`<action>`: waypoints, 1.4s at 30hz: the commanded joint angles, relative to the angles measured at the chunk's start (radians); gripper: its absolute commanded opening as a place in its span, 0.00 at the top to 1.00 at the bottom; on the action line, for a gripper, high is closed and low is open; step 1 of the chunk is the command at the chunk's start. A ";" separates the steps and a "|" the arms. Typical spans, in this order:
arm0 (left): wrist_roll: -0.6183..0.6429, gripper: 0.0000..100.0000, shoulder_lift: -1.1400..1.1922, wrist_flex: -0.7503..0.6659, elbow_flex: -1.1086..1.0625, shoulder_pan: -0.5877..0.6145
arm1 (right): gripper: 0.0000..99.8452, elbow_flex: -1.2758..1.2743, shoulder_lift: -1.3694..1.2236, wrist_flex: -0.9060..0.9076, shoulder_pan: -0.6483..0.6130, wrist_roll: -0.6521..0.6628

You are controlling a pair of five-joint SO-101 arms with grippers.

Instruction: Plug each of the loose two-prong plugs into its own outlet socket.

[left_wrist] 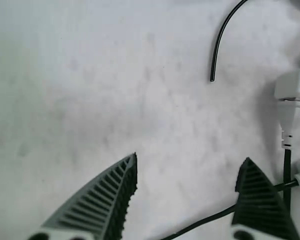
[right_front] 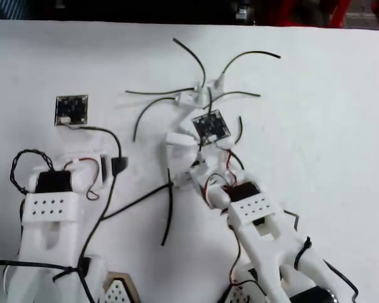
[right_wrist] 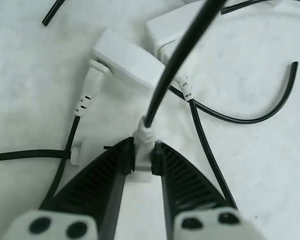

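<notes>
We look first at the right gripper [right_wrist: 142,149]. Its two black jaws are squeezed in close on a small white plug [right_wrist: 142,139], so it is holding that plug. The plug sits low over the white table [right_wrist: 30,100], and its black cord [right_wrist: 182,50] goes up from it and past the camera.

The near socket block [right_wrist: 125,59] lies straight ahead of the jaw tips, close but not touching. A second block [right_wrist: 167,25] is just behind it. One other plug [right_wrist: 91,82] is already pressed against the side of the near block (we think it is plugged in, but we cannot see its prongs).

What matters most is which way the held plug points. Its cord end faces the blocks, so we guess its prongs face down or back toward the arm. We cannot see them. If that is right, the plug must be turned around before it can go into a hole.

The left gripper [left_wrist: 190,167] is spread wide open with nothing in it. It hangs over bare table, with the blocks off to one side. So the right arm is much nearer to the sockets, and we think this job belongs to it.
</notes>
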State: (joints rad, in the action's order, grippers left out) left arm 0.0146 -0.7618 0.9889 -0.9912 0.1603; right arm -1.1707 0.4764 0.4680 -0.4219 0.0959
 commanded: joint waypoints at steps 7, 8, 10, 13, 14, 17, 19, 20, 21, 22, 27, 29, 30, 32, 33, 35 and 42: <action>-0.009 0.69 -0.028 -0.017 0.008 0.007 | 0.98 0.000 -0.051 0.119 0.013 0.044; -0.009 0.69 -0.028 -0.017 0.008 0.007 | 0.98 0.000 -0.051 0.128 0.021 0.044; -0.009 0.69 -0.028 -0.017 0.008 0.007 | 0.98 0.000 -0.051 0.145 0.025 0.044; -0.009 0.69 -0.028 -0.017 0.008 0.007 | 0.98 0.000 -0.048 0.173 0.027 0.046; -0.009 0.69 -0.028 -0.017 0.008 0.007 | 0.98 0.000 -0.038 0.182 0.027 0.046; -0.009 0.69 -0.028 -0.017 0.008 0.007 | 0.98 0.000 0.025 0.242 0.025 0.074; -0.009 0.69 -0.028 -0.017 0.008 0.007 | 0.98 0.000 0.085 0.294 0.025 0.104; -0.009 0.69 -0.028 -0.017 0.008 0.007 | 0.98 0.000 0.108 0.314 0.024 0.114; -0.009 0.69 -0.028 -0.017 0.008 0.007 | 0.98 0.000 0.128 0.331 0.022 0.117; -0.009 0.69 -0.028 -0.017 0.008 0.007 | 0.98 0.000 0.140 0.343 0.021 0.123; -0.009 0.69 -0.028 -0.017 0.008 0.007 | 0.98 0.002 0.096 0.349 0.021 0.152; -0.009 0.69 -0.028 -0.017 0.008 0.007 | 0.98 0.017 0.059 0.348 0.015 0.152; -0.009 0.69 -0.028 -0.017 0.008 0.007 | 0.98 0.028 0.039 0.348 0.010 0.152; -0.009 0.69 -0.028 -0.017 0.008 0.007 | 0.98 0.060 -0.005 0.348 0.010 0.152; -0.009 0.69 -0.028 -0.017 0.008 0.007 | 0.98 0.084 -0.033 0.346 0.010 0.152; -0.009 0.69 -0.028 -0.017 0.008 0.007 | 0.98 0.132 -0.090 0.346 0.010 0.150; -0.009 0.69 -0.028 -0.014 0.008 0.008 | 0.98 0.175 -0.206 0.332 0.010 0.143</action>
State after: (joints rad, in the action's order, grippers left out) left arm 0.0146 -0.7618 0.9889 -0.9912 0.1603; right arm -0.9912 0.3061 0.7917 -0.4051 0.2417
